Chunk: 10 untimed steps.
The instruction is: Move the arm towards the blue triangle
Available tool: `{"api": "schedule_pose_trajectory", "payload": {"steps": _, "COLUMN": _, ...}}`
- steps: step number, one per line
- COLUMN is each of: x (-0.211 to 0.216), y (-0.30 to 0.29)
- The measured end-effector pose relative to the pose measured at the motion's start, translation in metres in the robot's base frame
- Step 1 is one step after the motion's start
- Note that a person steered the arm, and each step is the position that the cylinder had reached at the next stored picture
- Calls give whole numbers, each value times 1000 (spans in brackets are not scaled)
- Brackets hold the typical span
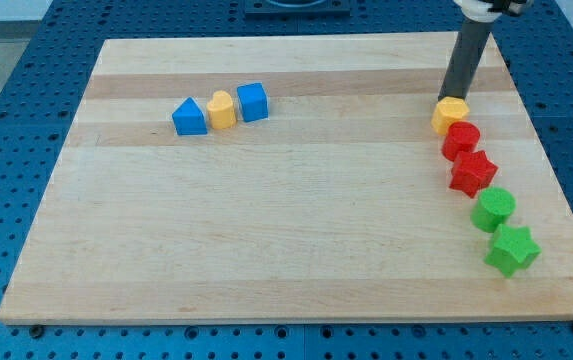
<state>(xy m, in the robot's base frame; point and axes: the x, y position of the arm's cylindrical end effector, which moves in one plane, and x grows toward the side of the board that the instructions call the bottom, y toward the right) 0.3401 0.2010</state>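
Nearest the camera, at the view's lower right, lies a green star block [512,249] on the wooden board [266,240].

The blue triangle [189,117] sits in the board's upper left part. Touching its right side is a small yellow block [222,109] with a rounded top, and just right of that, touching or nearly so, stands a blue cube [252,102]. These three form a short row that climbs slightly toward the view's right.

Well apart from them, across a broad stretch of bare wood, a chain of blocks runs down the right edge. At its head is a yellow hexagonal block [450,113]; below it come a red round block [461,139], a red star block [473,172], a green round block [494,209] and then the green star, each touching or almost touching its neighbour.

The arm carries no gripper, so nothing is there to spread or pinch; it ends in a dark rod. The rod comes down from the view's top right, and the tip [448,100] stands right at the upper edge of the yellow hexagonal block, apparently touching it, far to the right of the blue triangle.

Around the board lies a blue perforated table surface [6,120].
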Motion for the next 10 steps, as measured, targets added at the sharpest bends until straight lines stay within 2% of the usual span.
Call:
{"api": "schedule_pose_trajectory", "payload": {"steps": 1, "x": -8, "y": -12}}
{"api": "schedule_pose_trajectory", "payload": {"steps": 2, "x": -10, "y": -53}}
{"api": "schedule_pose_trajectory", "payload": {"steps": 4, "x": 36, "y": -171}}
{"api": "schedule_pose_trajectory", "payload": {"steps": 6, "x": 76, "y": -316}}
{"api": "schedule_pose_trajectory", "payload": {"steps": 8, "x": 71, "y": -419}}
{"api": "schedule_pose_trajectory", "payload": {"steps": 10, "x": 24, "y": -422}}
